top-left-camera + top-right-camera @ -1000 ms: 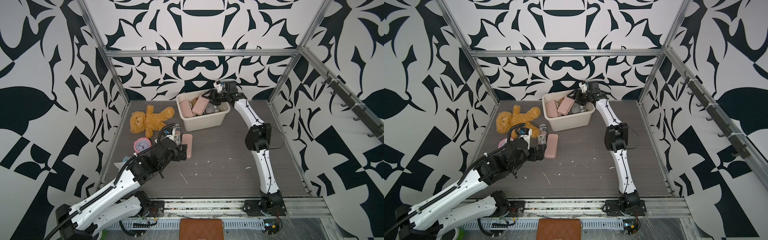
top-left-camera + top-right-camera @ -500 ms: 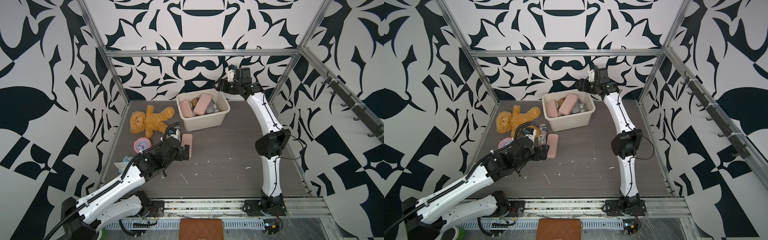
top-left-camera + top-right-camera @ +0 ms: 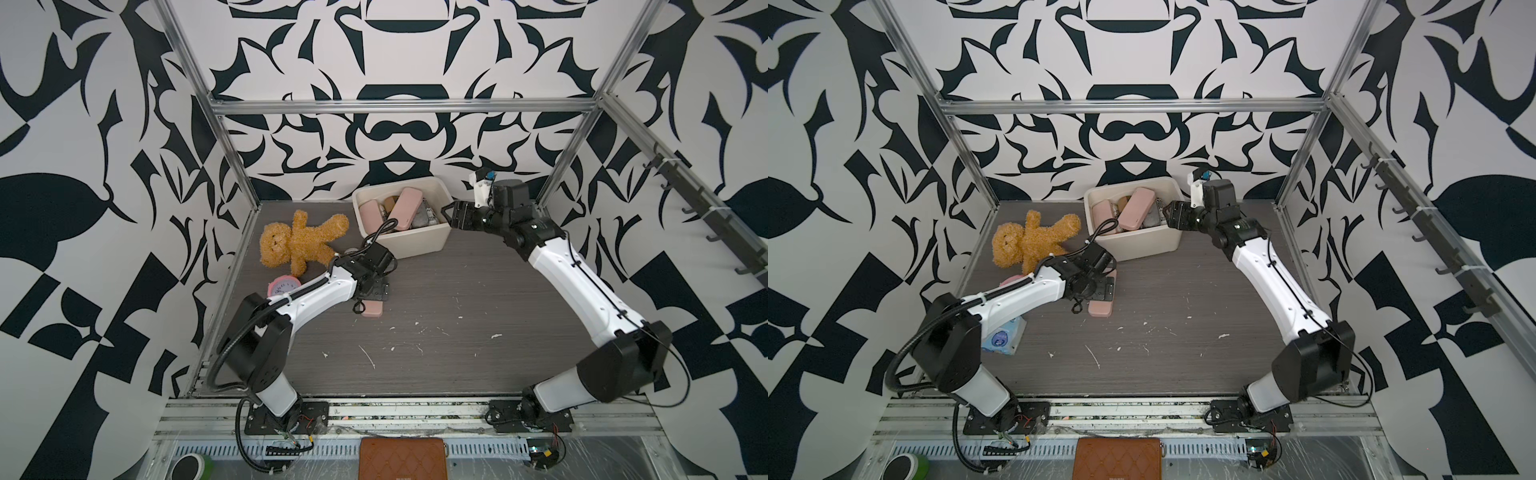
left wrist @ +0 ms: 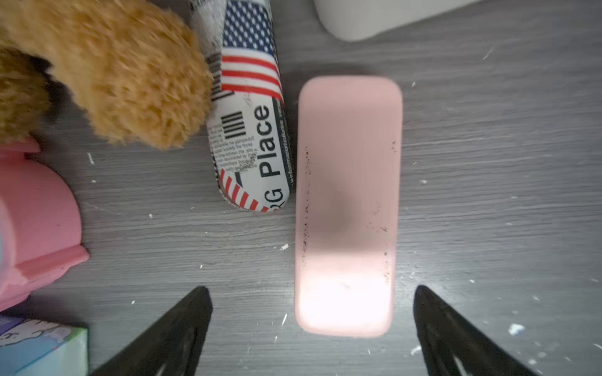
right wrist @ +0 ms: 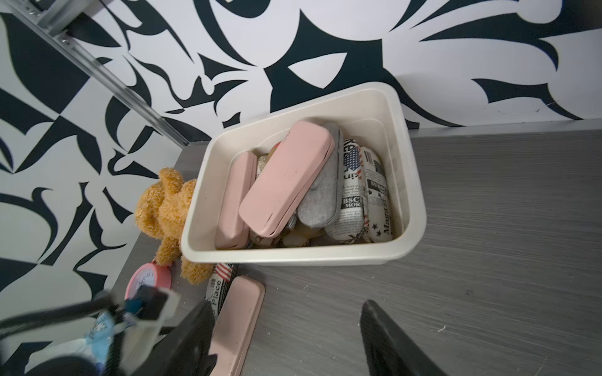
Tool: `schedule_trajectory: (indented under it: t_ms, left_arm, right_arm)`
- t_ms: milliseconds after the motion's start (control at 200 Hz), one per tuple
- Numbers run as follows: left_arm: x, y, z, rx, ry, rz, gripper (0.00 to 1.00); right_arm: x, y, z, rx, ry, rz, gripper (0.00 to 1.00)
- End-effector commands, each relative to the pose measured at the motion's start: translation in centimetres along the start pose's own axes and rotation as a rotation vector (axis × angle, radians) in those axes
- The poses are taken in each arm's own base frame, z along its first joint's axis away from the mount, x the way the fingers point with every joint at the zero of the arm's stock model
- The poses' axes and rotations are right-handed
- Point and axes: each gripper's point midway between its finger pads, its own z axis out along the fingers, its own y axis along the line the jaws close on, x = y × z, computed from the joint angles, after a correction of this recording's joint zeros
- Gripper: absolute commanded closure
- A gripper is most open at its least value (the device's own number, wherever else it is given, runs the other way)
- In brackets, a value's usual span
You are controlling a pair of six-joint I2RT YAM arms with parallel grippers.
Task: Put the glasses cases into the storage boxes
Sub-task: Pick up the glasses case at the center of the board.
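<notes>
- The left gripper [image 4: 311, 289] hangs over the table with its jaws spread wide and nothing in them.
- A pink case [image 4: 347, 201] lies flat on the table right under it. One end of the case sits between the two fingers [image 4: 182, 325], and neither finger touches it.
- In both top views this arm covers most of the pink case [image 3: 371, 308], which lies near of the tub [image 3: 415, 245] and to its left.
- A newspaper-print case [image 4: 250, 130] lies just beside the pink one on its left, outside the jaws, with the teddy bear [image 3: 299, 243] against its far part.
- The right gripper [image 5: 286, 302] hovers just beside the right end of the tub, its jaws apart and empty.
- The tub stands at the far side of the table and holds several cases: a pink one [image 5: 286, 179] slanted on top, another pink one [image 5: 236, 198] along the left wall, a grey felt one [image 5: 321, 195] and newspaper-print ones [image 5: 351, 195] to the right.
- A pink clock [image 3: 284, 286] and a tissue packet [image 3: 1000, 338] lie near the left edge.
</notes>
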Motion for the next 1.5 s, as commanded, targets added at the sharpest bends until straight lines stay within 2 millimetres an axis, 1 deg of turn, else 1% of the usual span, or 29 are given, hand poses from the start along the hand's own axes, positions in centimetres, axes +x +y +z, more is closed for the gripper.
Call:
schedule_trajectory:
  t_ms: [0,120,265,345,435,530,610,670,700,715,755,795,865,955,990,1070,1175,1235,1340,1495]
  left_arm:
    - [2.1,0.6,0.7,-0.044,0.101,0.005,0.0]
    - [3.2,-0.1,2.6,-0.044,0.153,0.013,0.0]
    - [3.9,-1.8,4.2,-0.019,0.172,0.047,0.05]
    - [4.0,-2.7,4.4,-0.006,0.175,0.065,0.07]
    - [3.7,-3.8,4.0,0.011,0.147,0.105,0.05]
    - [3.4,-3.8,4.1,-0.003,0.154,0.102,0.04]
    - [3.6,-3.7,4.8,-0.028,0.174,0.11,0.04]
    - [3.8,-3.7,5.6,-0.052,0.192,0.113,0.09]
    - [3.9,-3.5,5.9,-0.068,0.198,0.111,0.14]
    - [3.9,-3.4,6.0,-0.073,0.198,0.111,0.19]
    - [4.1,-3.4,6.1,-0.078,0.2,0.104,0.27]
    - [4.1,-3.3,6.0,-0.077,0.196,0.094,0.3]
    - [3.8,-3.5,5.2,-0.057,0.169,0.083,0.32]
    - [3.1,-3.9,3.4,-0.017,0.13,0.077,0.33]
    - [2.8,-4.3,2.4,0.005,0.106,0.078,0.33]
    - [1.9,-4.9,0.1,0.049,0.045,0.082,0.34]
    - [0.7,-6.1,-3.2,0.126,-0.039,0.097,0.35]
    - [0.4,-6.6,-4.7,0.165,-0.074,0.109,0.35]
    - [0.4,-7.3,-6.8,0.21,-0.111,0.139,0.35]
    - [0.9,-8.2,-9.4,0.271,-0.156,0.175,0.36]
  right_arm:
    - [-0.9,1.1,-2.0,-0.039,-0.097,0.005,0.25]
    - [1.1,0.8,-2.3,-0.052,-0.069,0.028,0.25]
    - [3.4,0.0,-2.7,-0.032,-0.038,0.038,0.26]
    - [4.5,-0.6,-3.0,-0.015,-0.026,0.039,0.26]
    - [5.6,-1.3,-3.5,0.012,-0.017,0.033,0.25]
    - [6.5,-2.0,-3.7,0.036,-0.01,0.028,0.25]
    - [7.1,-2.3,-3.8,0.044,-0.002,0.025,0.25]
    - [7.4,-2.5,-3.8,0.048,-0.005,0.023,0.26]
    - [7.6,-2.7,-3.8,0.051,-0.006,0.022,0.26]
    - [7.7,-2.8,-3.7,0.055,-0.006,0.024,0.26]
    - [7.9,-3.0,-3.6,0.057,-0.01,0.023,0.26]
    - [8.3,-3.3,-3.5,0.064,-0.012,0.025,0.26]
    - [8.7,-3.6,-3.2,0.062,-0.031,0.022,0.26]
    - [10.1,-5.2,-2.5,0.1,-0.064,0.022,0.26]
    - [10.6,-5.9,-2.2,0.12,-0.079,0.025,0.27]
    - [12.4,-7.6,-1.3,0.143,-0.109,0.059,0.27]
    - [14.7,-8.6,-0.2,0.124,-0.138,0.12,0.28]
    - [15.7,-9.4,0.2,0.14,-0.155,0.131,0.29]
    - [16.5,-11.1,0.1,0.218,-0.177,0.155,0.31]
    - [16.6,-12.9,-1.2,0.313,-0.232,0.168,0.31]
